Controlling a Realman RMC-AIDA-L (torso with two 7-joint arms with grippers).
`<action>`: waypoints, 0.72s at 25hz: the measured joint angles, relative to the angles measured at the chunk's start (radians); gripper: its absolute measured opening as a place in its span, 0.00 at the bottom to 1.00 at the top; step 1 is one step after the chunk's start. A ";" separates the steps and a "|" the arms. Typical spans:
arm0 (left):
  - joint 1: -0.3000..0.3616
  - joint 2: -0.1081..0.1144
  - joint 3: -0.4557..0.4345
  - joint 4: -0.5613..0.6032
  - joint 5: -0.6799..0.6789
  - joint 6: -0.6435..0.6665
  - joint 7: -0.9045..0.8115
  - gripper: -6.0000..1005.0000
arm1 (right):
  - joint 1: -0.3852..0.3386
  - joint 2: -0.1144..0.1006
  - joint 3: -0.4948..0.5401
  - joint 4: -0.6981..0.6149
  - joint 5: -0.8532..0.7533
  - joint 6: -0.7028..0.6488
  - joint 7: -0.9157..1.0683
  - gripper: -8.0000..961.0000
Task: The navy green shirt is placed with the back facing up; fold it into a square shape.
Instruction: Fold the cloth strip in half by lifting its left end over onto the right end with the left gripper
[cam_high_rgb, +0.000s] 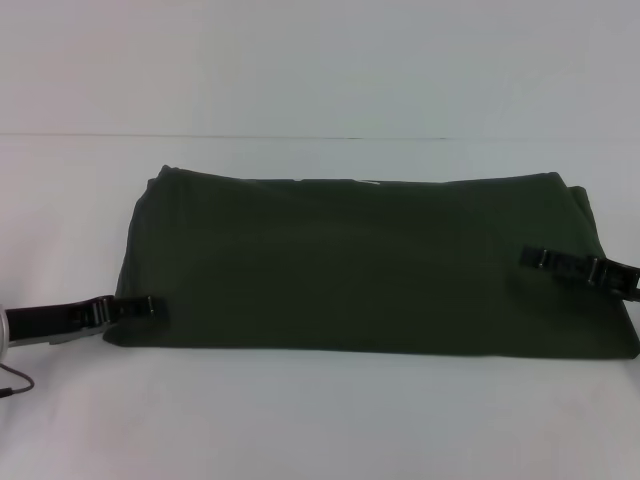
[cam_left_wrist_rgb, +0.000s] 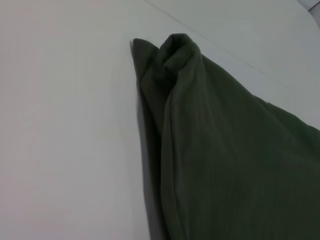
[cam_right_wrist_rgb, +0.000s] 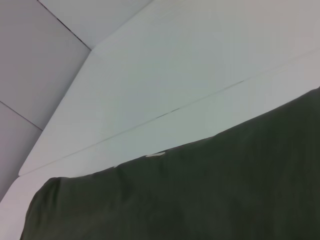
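Olive-green knit across the head view: the navy green shirt (cam_high_rgb: 365, 265) folded into a wide band on the white worktop (cam_high_rgb: 320, 420). At its near left corner, left tool (cam_high_rgb: 140, 309) open at the shirt edge. At the right edge, right tool (cam_high_rgb: 560, 263) likewise open. From the left wrist: a bunched, lifted corner of shirt (cam_left_wrist_rgb: 180, 55) above pale worktop (cam_left_wrist_rgb: 65, 125). From the right wrist: only the shirt's far edge (cam_right_wrist_rgb: 200, 200); no fingers visible.
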 joint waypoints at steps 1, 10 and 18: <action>0.000 0.000 0.001 0.002 0.006 0.000 -0.002 0.91 | 0.000 0.000 0.000 0.000 0.000 -0.002 0.000 0.97; -0.002 0.001 -0.002 0.006 0.040 -0.011 -0.001 0.67 | -0.008 -0.013 0.000 -0.004 0.000 -0.046 0.011 0.97; -0.003 0.002 0.001 0.005 0.041 -0.011 0.001 0.30 | -0.017 -0.062 0.000 -0.162 -0.187 -0.159 0.302 0.97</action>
